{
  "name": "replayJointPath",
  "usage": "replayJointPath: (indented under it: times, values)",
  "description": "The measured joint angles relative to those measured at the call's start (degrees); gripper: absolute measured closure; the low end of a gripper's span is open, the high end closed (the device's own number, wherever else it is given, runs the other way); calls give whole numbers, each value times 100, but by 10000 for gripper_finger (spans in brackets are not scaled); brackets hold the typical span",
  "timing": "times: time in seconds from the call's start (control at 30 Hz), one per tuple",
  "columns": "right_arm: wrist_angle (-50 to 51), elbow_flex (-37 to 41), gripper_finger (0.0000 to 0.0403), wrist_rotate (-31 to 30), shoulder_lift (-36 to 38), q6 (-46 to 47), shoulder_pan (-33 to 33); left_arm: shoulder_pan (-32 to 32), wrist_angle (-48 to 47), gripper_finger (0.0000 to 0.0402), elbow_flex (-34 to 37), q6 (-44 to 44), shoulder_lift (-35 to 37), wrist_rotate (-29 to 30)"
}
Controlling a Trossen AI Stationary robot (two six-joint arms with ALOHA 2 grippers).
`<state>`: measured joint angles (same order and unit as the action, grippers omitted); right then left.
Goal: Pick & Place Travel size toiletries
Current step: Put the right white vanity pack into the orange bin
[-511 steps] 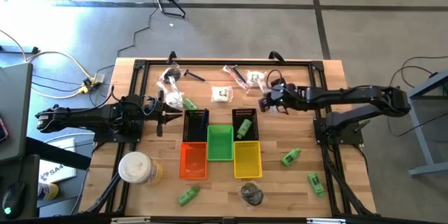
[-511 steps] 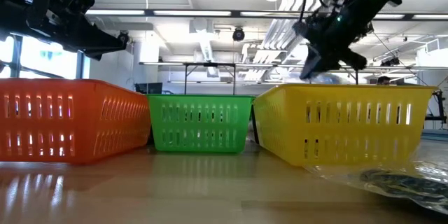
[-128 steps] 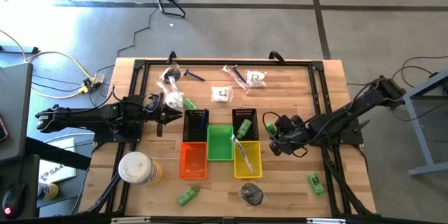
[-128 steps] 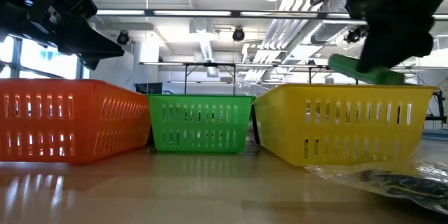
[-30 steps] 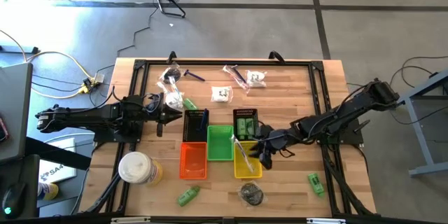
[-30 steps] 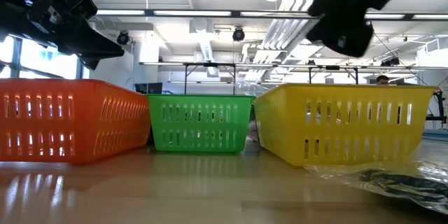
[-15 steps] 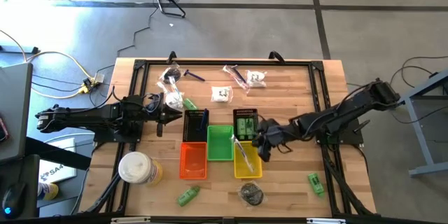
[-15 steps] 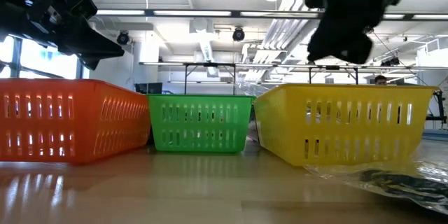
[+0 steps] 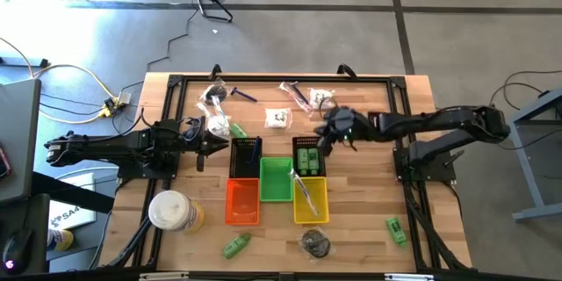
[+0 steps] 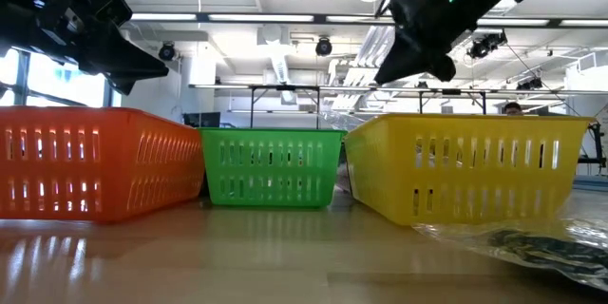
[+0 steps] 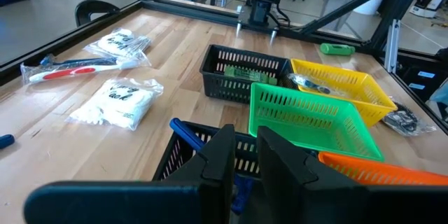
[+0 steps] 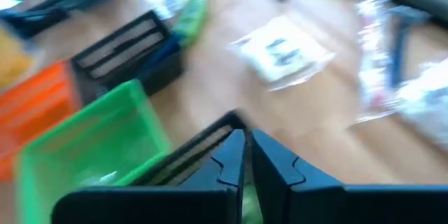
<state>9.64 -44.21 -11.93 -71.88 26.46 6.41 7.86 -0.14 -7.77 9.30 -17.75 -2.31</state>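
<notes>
Showing overhead and in the left wrist view: green bottles [image 9: 306, 157] inside black basket [image 9: 308, 145].

Two dark, jointed arms, matte black all over; each gripper [image 9: 327, 139] ends in two slim, flat black fingers [image 11: 218, 155].

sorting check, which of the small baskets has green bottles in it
The black slatted plastic basket just behind the yellow basket: green bottles lie in it. The other black basket, behind the orange one, holds none.
</notes>
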Motion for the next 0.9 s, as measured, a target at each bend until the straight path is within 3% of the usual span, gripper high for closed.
replayJointPath:
  times: [0.23,0.53,0.9]
  values:
    - [1,0,386,-348,0,-275,1156,0,2,341,0,-304,0,250]
    - [-164,0,386,-263,0,-289,2518,0,0,341,0,-754,-1,715]
    - [-888,0,377,-9,-254,-552,3199,0,0,341,0,-938,0,713]
